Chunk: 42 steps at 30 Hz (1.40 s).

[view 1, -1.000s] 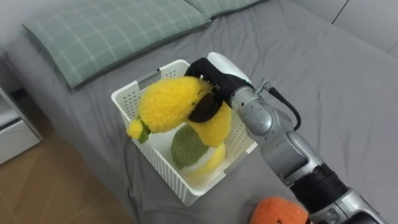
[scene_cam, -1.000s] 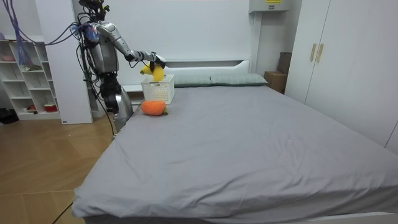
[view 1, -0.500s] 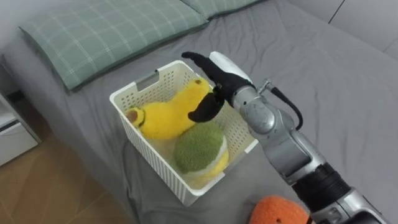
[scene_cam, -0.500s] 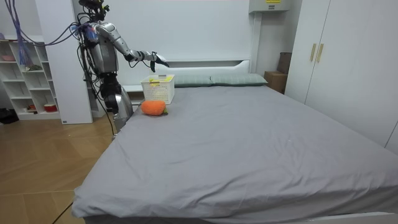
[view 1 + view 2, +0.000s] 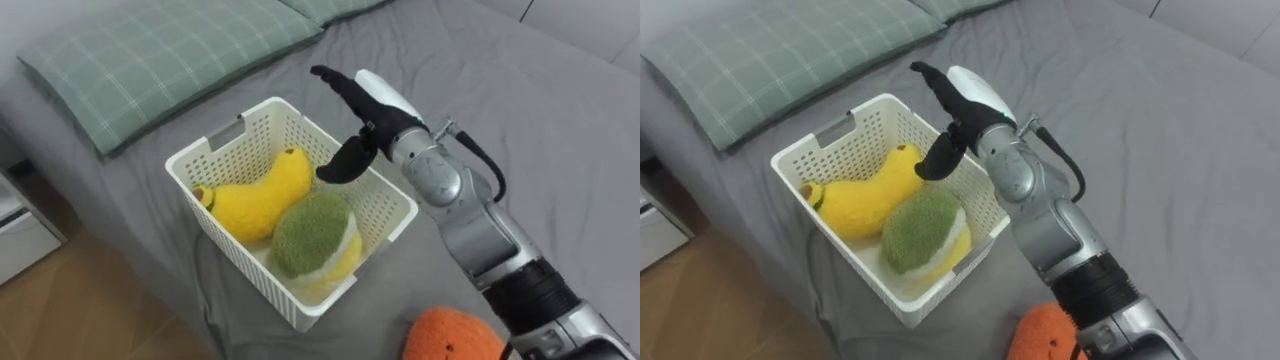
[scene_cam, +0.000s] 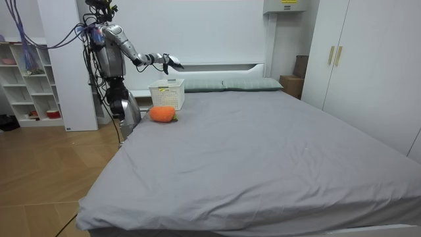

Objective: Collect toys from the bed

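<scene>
The yellow plush [image 5: 255,195] had dropped into the basket [image 5: 232,135] beside the green plush [image 5: 310,235]; the right hand [image 5: 370,108], fingers released, rose clear, seemingly for the orange toy [image 5: 455,340].

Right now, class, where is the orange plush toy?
The orange toy lies on the grey bed at the left eye view's bottom edge, right of centre, to the right of the white basket's nearest corner.

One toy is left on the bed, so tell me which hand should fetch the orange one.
Right. The right hand hovers open and empty over the basket, and its forearm passes right beside the orange toy on the bed.
</scene>
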Tool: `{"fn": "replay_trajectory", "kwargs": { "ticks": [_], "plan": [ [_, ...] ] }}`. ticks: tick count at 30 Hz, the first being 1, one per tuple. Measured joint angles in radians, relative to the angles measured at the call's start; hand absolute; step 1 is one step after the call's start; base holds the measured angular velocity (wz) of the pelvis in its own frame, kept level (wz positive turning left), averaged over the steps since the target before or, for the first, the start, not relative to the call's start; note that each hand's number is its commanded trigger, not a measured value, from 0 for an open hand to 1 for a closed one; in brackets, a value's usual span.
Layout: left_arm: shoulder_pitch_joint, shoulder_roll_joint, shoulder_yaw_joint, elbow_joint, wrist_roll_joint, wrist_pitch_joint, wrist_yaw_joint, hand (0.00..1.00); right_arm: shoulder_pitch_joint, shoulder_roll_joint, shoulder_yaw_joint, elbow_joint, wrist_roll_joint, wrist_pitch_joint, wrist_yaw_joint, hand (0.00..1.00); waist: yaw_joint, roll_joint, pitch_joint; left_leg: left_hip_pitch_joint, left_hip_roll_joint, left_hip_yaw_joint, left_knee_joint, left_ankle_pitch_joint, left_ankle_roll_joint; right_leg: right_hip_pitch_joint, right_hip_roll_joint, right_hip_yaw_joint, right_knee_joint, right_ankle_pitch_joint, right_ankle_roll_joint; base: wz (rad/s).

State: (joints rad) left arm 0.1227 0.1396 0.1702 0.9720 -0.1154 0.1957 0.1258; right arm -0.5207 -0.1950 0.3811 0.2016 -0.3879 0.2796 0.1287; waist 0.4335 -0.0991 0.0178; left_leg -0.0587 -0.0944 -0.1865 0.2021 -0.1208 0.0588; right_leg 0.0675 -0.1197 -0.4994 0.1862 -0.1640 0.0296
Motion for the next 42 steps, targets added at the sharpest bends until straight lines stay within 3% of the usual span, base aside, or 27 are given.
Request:
{"fn": "replay_trajectory", "kwargs": {
  "ticks": [6,10,16,18,23,30,32,42],
  "plan": [
    [0.012,0.001,0.019,0.03,-0.012,-0.002,0.004,0.0,0.008,-0.019,-0.054,-0.054,0.052,-0.027,-0.048,0.0,-0.045,0.002,-0.0078,0.031,0.013,0.053,-0.02,0.0,0.004,0.001,0.003,0.051,0.003,0.002,0.001,-0.25],
    [0.03,-0.004,0.025,0.03,-0.031,-0.015,0.02,0.0,0.142,-0.029,-0.126,-0.148,0.075,-0.059,-0.073,0.0,-0.096,0.0,-0.0153,0.062,0.02,0.093,-0.038,-0.001,0.007,0.006,0.013,0.108,0.001,0.004,0.004,-0.28],
    [0.058,-0.005,0.027,0.072,-0.085,-0.057,0.021,0.0,0.309,-0.07,-0.26,-0.225,0.202,-0.074,-0.094,0.0,-0.206,0.021,-0.0102,0.087,0.037,0.169,-0.042,-0.017,0.013,-0.003,0.019,0.183,0.003,0.013,0.002,-0.39],
    [0.072,-0.006,0.027,0.073,-0.085,-0.066,0.018,0.0,0.354,-0.079,-0.306,-0.248,0.208,-0.079,-0.097,0.0,-0.223,0.03,-0.0169,0.089,0.045,0.201,-0.042,-0.025,0.013,-0.016,0.024,0.203,0.004,0.019,0.0,-0.49],
    [0.087,-0.001,0.062,0.073,-0.086,-0.097,0.019,0.0,0.45,-0.084,-0.36,-0.257,0.221,-0.107,-0.126,0.0,-0.298,0.034,-0.0176,0.119,0.058,0.25,-0.059,-0.037,0.008,-0.014,0.039,0.251,0.002,0.022,-0.002,-0.32],
    [0.061,-0.002,0.056,0.083,-0.089,-0.108,0.019,0.0,0.495,-0.083,-0.358,-0.254,0.231,-0.107,-0.094,0.0,-0.321,0.032,-0.018,0.123,0.066,0.288,-0.067,-0.046,0.006,-0.028,0.055,0.291,0.002,0.022,-0.003,-0.17],
    [0.049,-0.004,0.025,0.082,-0.091,-0.108,0.019,0.0,0.5,-0.083,-0.338,-0.228,0.228,-0.107,-0.081,0.0,-0.321,0.032,-0.0179,0.124,0.067,0.294,-0.068,-0.047,0.007,-0.03,0.055,0.301,0.0,0.022,-0.003,-0.06],
    [0.021,-0.004,-0.05,0.093,-0.151,-0.099,0.017,0.0,0.503,-0.077,-0.254,-0.08,0.221,-0.096,0.029,0.0,-0.314,0.031,-0.0123,0.122,0.067,0.295,-0.068,-0.049,0.008,-0.035,0.056,0.303,0.0,0.022,-0.002,0.0]
  ]
}}
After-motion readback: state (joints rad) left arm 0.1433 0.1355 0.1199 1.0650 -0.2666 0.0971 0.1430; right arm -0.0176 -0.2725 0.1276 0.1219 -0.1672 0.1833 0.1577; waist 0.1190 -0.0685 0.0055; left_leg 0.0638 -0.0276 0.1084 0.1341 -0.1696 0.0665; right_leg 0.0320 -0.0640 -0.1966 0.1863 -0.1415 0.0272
